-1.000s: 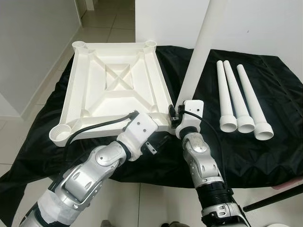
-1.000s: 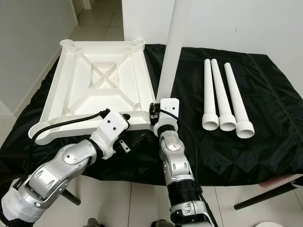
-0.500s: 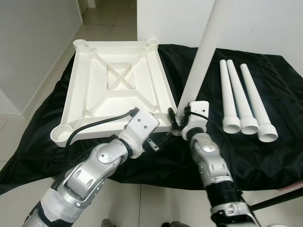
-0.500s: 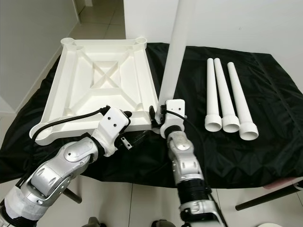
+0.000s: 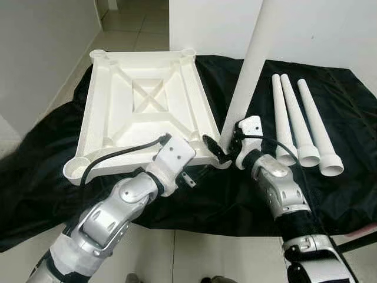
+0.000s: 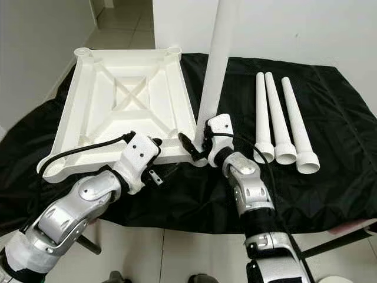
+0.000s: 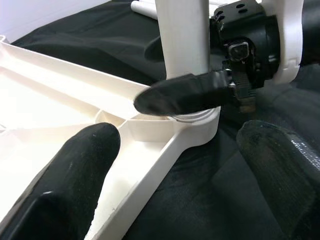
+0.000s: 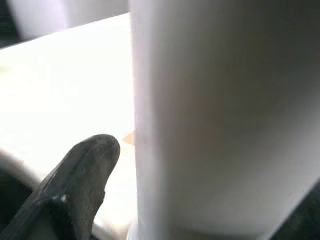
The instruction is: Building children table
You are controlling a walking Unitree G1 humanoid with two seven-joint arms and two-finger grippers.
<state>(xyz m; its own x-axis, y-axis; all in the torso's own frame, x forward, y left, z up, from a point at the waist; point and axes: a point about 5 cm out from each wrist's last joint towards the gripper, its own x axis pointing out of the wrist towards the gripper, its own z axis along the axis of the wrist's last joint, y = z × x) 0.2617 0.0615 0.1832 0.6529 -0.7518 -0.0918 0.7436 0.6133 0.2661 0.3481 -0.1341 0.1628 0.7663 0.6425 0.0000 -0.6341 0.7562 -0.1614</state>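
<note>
On the black cloth [image 5: 47, 171] the upturned tabletop [image 5: 144, 109] lies socket-side up. Left gripper [image 7: 165, 170], fingers spread, hovers beside its near corner. An upright leg [image 5: 244, 82] stands in that corner socket, right gripper [image 5: 227, 147] parted loosely around its base, likely seating it. Three spare legs [image 5: 300, 127] wait beyond.

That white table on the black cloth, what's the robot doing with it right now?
It is fitting legs to an upside-down white tabletop lying on a black cloth. The right gripper has its fingers around the base of an upright leg standing in the near right corner socket. The left gripper is open beside that corner, holding nothing. Three more legs lie side by side on the cloth to the right, not yet fitted.
</note>
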